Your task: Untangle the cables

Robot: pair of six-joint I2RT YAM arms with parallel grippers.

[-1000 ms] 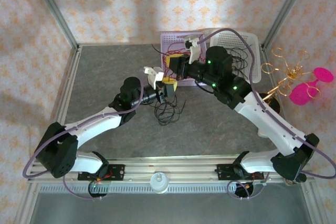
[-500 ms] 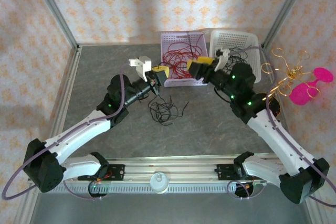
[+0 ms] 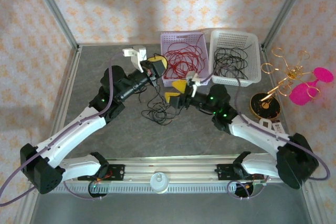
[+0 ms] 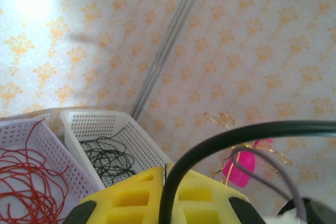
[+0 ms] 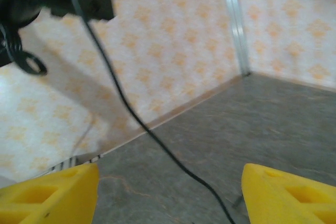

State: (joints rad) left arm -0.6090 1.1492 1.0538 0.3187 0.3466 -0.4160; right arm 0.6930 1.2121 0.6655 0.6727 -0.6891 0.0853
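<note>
A loose tangle of black cables (image 3: 160,110) lies on the grey table, in front of the baskets. My left gripper (image 3: 154,65) hovers above and behind it, its yellow fingers (image 4: 131,198) shut on one black cable (image 4: 220,140). That strand hangs down from the gripper to the tangle. My right gripper (image 3: 176,92) is well above the table just right of the tangle and stands open. The hanging black cable (image 5: 131,111) passes beyond its yellow fingers (image 5: 63,190) without touching them.
A purple basket (image 3: 169,36) holds red cables (image 3: 182,59). To its right, a white basket (image 3: 234,34) holds black cables (image 3: 231,58). A gold wire stand (image 3: 283,74) with pink pieces (image 3: 303,92) sits at the right edge. Walls close in the back and sides.
My right gripper opened and swung from the basket front down towards the table beside the tangle. My left gripper moved up and back to the left, drawing the black cable with it.
</note>
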